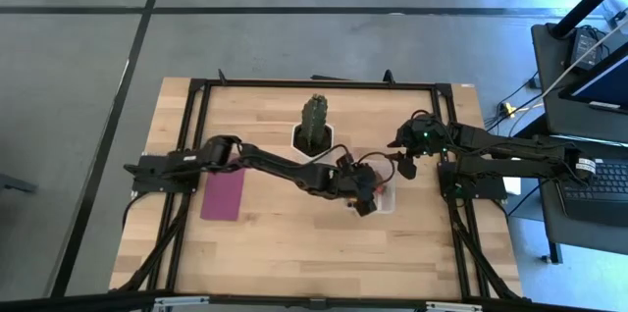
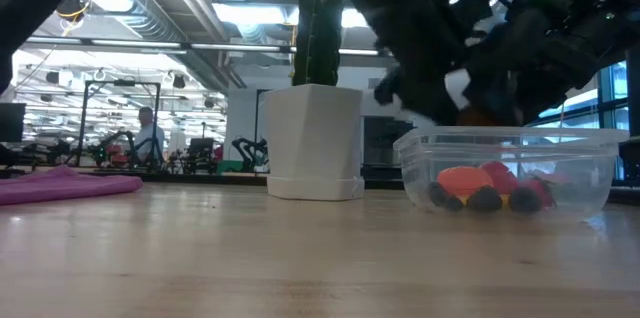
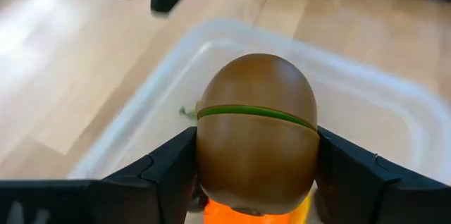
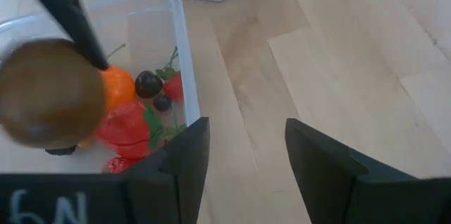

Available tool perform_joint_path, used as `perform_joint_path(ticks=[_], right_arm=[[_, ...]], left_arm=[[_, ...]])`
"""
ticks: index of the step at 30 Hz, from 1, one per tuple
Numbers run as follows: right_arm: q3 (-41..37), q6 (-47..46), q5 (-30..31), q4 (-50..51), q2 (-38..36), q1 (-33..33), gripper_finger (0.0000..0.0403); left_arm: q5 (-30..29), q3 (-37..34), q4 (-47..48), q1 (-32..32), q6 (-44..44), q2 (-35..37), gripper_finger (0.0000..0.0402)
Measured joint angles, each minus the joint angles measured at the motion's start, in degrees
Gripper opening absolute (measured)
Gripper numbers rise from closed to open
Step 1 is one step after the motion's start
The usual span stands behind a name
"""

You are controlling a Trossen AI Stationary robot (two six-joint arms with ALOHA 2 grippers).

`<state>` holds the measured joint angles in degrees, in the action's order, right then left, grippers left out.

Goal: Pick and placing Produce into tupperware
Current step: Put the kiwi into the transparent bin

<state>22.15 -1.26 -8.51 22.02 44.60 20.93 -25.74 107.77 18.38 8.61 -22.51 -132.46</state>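
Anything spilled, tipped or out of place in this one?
Nothing stands out. The left hand holds the brown kiwi over the tupperware, the other produce lies inside it, and the cactus pot stands upright.

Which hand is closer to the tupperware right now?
Left. The left hand holds the brown kiwi directly over the tupperware; the right hand hangs empty over bare table beside it.

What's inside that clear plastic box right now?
In the box: an orange piece, red fruits and dark berries. The left gripper holds a brown kiwi above, covering whatever lies beneath.
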Motion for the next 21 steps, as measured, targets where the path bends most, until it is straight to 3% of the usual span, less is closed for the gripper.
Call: perform_joint_path(ticks=[21], right_arm=[[0.0, 0.02, 0.0, 0.04, 0.0, 0.0, 0.0188]], left_arm=[[1.25, 0.02, -1.33, -0.01, -1.1, -2.76, 0.0253]])
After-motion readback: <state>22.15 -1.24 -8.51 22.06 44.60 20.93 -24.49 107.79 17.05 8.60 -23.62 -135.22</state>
